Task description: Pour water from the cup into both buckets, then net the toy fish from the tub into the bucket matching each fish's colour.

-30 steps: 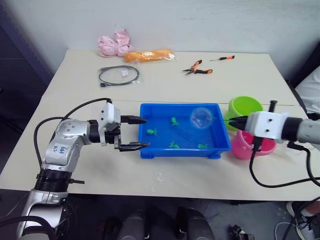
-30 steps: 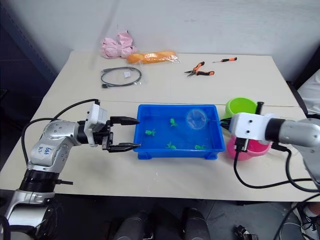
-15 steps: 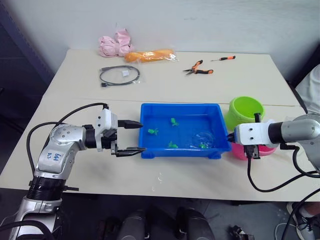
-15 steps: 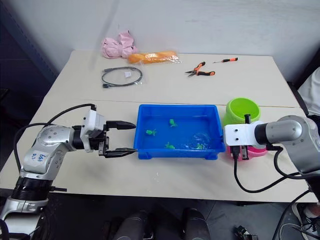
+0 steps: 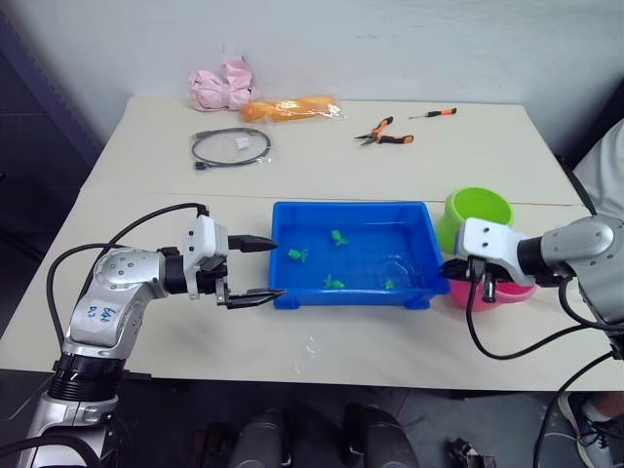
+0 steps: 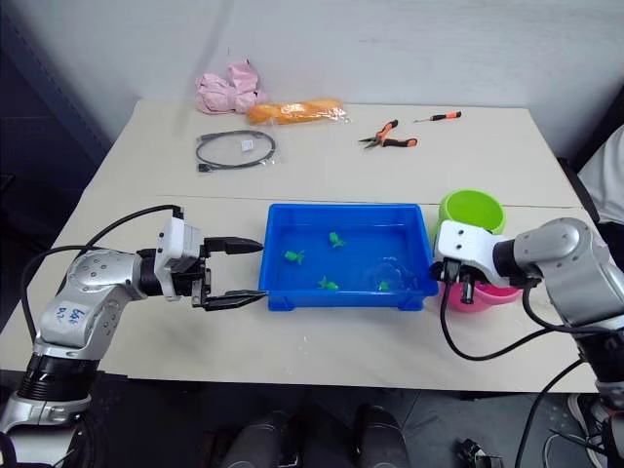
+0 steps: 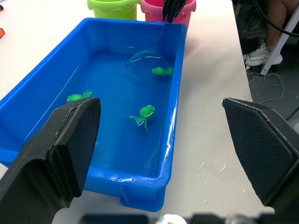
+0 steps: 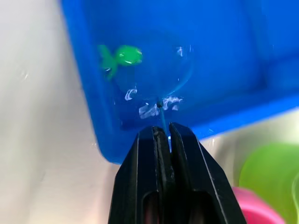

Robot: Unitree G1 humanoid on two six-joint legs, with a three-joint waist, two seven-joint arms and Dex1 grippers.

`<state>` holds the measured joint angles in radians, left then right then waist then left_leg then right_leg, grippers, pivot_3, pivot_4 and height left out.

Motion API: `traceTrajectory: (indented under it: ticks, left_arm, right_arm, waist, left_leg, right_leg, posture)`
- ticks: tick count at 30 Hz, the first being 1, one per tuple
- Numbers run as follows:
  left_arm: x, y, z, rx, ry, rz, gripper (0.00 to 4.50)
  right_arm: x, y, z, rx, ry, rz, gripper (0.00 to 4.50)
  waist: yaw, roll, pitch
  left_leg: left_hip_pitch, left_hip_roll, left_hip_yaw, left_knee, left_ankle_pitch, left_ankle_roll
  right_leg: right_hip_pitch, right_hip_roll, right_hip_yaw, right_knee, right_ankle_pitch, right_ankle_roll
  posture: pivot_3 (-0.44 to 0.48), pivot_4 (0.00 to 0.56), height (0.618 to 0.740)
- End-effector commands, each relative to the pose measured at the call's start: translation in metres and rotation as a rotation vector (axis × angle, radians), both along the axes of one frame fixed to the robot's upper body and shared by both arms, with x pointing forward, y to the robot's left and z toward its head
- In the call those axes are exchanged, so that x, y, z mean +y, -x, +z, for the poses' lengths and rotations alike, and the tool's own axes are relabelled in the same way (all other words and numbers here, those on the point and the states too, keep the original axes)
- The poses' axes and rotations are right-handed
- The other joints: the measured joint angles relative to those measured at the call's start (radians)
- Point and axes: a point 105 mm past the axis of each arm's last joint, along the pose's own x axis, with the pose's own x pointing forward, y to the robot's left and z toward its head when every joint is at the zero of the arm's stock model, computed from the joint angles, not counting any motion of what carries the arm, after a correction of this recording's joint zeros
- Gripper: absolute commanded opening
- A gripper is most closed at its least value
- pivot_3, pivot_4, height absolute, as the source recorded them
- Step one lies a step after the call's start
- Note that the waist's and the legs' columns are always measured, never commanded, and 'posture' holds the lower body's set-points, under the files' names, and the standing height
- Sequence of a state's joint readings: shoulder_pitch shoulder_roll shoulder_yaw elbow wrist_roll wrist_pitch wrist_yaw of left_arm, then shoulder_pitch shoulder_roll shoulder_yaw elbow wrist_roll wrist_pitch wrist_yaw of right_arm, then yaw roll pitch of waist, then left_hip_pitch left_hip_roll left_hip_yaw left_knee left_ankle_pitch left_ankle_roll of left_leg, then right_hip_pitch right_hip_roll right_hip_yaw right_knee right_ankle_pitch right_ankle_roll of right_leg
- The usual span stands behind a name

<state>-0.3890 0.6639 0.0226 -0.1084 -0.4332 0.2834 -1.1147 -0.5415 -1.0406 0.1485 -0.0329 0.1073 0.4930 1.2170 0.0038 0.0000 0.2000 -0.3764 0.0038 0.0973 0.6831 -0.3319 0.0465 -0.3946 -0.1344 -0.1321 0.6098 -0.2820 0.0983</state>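
A bright blue tub [image 5: 353,210] sits on a pale table [image 5: 322,166], holding shallow water. The right gripper [image 8: 163,133] has its 2 black fingers [image 8: 187,158] clenched on the thin handle of the net [image 8: 161,79]. Straight out from the fingertips, the net's hoop dips into the water at the tub's right end, and a green fish [image 8: 122,56] lies just off the hoop's rim; whether it is inside the mesh is hard to tell through the water.

The left gripper [image 5: 255,267] hovers just outside the tub's left wall, its 2 fingers [image 5: 252,242] spread wide and holding nothing. Ahead of those fingers, 4 green toy fish show in the water, among them one near the tub's middle [image 7: 145,113], one toward the far-side wall [image 7: 77,97] and one next to the net's hoop [image 7: 161,71].

Beside the right gripper stand 2 buckets, touching or nearly so: the lime green bucket [image 5: 478,212] farther off, the pink bucket [image 5: 507,289] right behind its fingers.
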Motion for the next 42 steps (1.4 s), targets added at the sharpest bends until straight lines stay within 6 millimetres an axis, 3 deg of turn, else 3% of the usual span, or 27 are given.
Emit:
traceTrajectory:
  ticks: [1, 7, 13, 17, 25, 36, 42]
  left_arm:
    - [-0.002, 0.004, 0.009, -0.037, 0.019, -0.011, 4.47]
    - [-0.004, 0.001, 0.010, -0.038, 0.024, -0.012, 4.47]
    - [-0.006, 0.000, 0.012, -0.040, 0.022, -0.020, 4.47]
    - [-0.007, -0.002, 0.012, -0.040, 0.023, -0.024, 4.47]
    - [-0.009, -0.003, 0.012, -0.041, 0.029, -0.022, 4.47]
    - [-0.003, 0.000, 0.010, -0.037, 0.028, 0.002, 4.47]
    - [-0.006, -0.005, 0.021, -0.044, 0.108, 0.024, 4.47]
  right_arm:
    - [0.000, -0.004, 0.016, -0.031, -0.075, -0.058, 0.00]
    - [-0.005, -0.013, 0.019, -0.077, -0.110, -0.141, 0.00]
    - [-0.005, -0.004, 0.015, -0.163, 0.185, 0.104, 0.00]
    - [0.006, 0.002, 0.010, -0.146, 0.199, 0.184, 0.00]
    - [0.031, 0.007, 0.003, -0.055, -0.018, 0.127, 0.00]
    - [0.023, 0.001, 0.011, 0.005, -0.315, -0.097, 0.00]
    - [0.023, 0.018, 0.028, -0.073, -0.479, -0.070, 0.00]
  waist:
    - [-0.002, 0.000, 0.000]
    - [-0.004, 0.000, 0.000]
    - [-0.003, 0.000, 0.000]
    - [-0.004, 0.000, 0.000]
    - [-0.003, 0.000, 0.000]
    - [-0.001, 0.000, 0.000]
    - [-0.001, 0.000, 0.000]
  left_leg:
    - [0.000, 0.000, 0.000, 0.000, 0.000, 0.000]
    - [0.000, 0.000, 0.000, 0.000, 0.000, 0.000]
    - [0.000, -0.001, 0.000, 0.000, 0.000, 0.000]
    - [0.000, -0.001, 0.001, 0.000, 0.000, 0.000]
    - [0.000, 0.000, 0.000, 0.000, 0.000, -0.001]
    - [0.000, 0.000, 0.000, 0.000, 0.000, -0.001]
    - [0.000, 0.000, 0.000, 0.000, 0.000, -0.001]
  right_leg:
    - [0.000, 0.000, 0.000, 0.000, 0.000, 0.000]
    - [0.000, 0.000, 0.000, 0.000, 0.000, 0.000]
    - [0.000, 0.000, 0.000, 0.000, 0.000, 0.000]
    - [0.000, 0.001, 0.000, 0.000, 0.000, 0.000]
    - [0.000, 0.001, 0.000, 0.000, 0.000, 0.000]
    - [0.000, 0.000, 0.000, 0.000, 0.000, 0.000]
    - [0.000, 0.001, 0.000, 0.000, 0.000, 0.000]
  posture:
    - [0.000, 0.150, 0.740]
    - [0.000, 0.150, 0.740]
    - [0.000, 0.150, 0.740]
    - [0.000, 0.150, 0.740]
    - [0.000, 0.150, 0.740]
    - [0.000, 0.150, 0.740]
    - [0.000, 0.150, 0.740]
